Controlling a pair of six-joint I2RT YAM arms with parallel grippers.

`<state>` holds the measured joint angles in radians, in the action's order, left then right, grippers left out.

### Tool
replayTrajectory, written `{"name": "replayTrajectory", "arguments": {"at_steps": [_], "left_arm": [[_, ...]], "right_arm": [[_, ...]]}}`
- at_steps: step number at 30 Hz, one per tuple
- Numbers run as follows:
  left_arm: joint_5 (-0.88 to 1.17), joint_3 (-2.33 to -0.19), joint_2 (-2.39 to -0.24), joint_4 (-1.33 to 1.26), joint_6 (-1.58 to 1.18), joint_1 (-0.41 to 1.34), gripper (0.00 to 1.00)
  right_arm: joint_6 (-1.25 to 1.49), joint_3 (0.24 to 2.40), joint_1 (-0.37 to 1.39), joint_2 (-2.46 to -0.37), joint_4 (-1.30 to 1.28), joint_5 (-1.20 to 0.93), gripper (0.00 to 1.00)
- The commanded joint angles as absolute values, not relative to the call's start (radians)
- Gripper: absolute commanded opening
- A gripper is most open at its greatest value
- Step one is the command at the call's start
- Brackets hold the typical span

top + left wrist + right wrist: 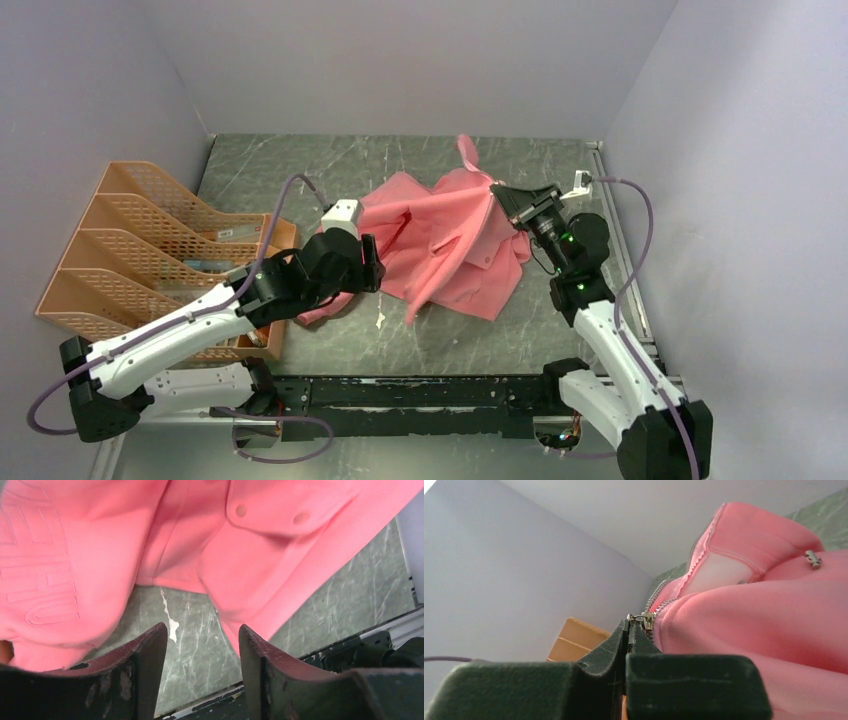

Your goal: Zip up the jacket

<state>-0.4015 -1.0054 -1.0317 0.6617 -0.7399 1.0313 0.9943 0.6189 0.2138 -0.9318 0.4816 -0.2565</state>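
Observation:
The salmon-pink jacket lies crumpled in the middle of the dark marble table, partly lifted at its right side. My right gripper is shut on the metal zipper pull, with the zipper teeth running up from it along the fleece edge. My left gripper is open and empty at the jacket's left edge. In the left wrist view its fingers stand apart above the table, with the jacket hanging just beyond them and not touched.
An orange mesh file rack stands at the left, close to my left arm. Grey walls enclose the table on three sides. A black rail runs along the near edge. A small white fixture sits at the far right.

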Motion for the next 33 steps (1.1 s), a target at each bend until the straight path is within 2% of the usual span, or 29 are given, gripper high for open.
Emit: {"name": "replayTrajectory", "arguments": {"at_steps": [1,2,6,7,10,17,22,33], "left_arm": [[-0.454,-1.056,-1.01,0.683,-0.615,1.037,0.66],[-0.414,-1.051,-1.007,0.641,-0.586,1.037,0.71],[-0.218,-1.025,-1.019,0.466,-0.505,1.038,0.77],[-0.179,-1.017,-1.025,0.426,-0.492,1.038,0.83],[-0.078,-1.006,-1.061,0.305,-0.47,1.038,0.92],[0.029,-1.073,-1.222,0.15,-0.416,1.039,0.93],[0.009,-1.15,-1.333,0.11,-0.375,1.045,0.95],[0.069,-1.16,-1.46,-0.12,-0.354,1.051,0.96]], "right_arm": [[0.981,0.569,0.207,-0.814,0.44,-0.23,0.0],[0.983,0.558,0.208,-0.794,0.422,-0.233,0.0],[0.994,0.531,0.208,-0.726,0.355,-0.253,0.0],[0.999,0.527,0.208,-0.712,0.344,-0.26,0.0],[1.018,0.513,0.208,-0.681,0.322,-0.285,0.0],[1.081,0.47,0.208,-0.647,0.313,-0.357,0.0],[1.1,0.466,0.207,-0.621,0.293,-0.385,0.0],[1.1,0.489,0.208,-0.601,0.254,-0.386,0.0]]}}
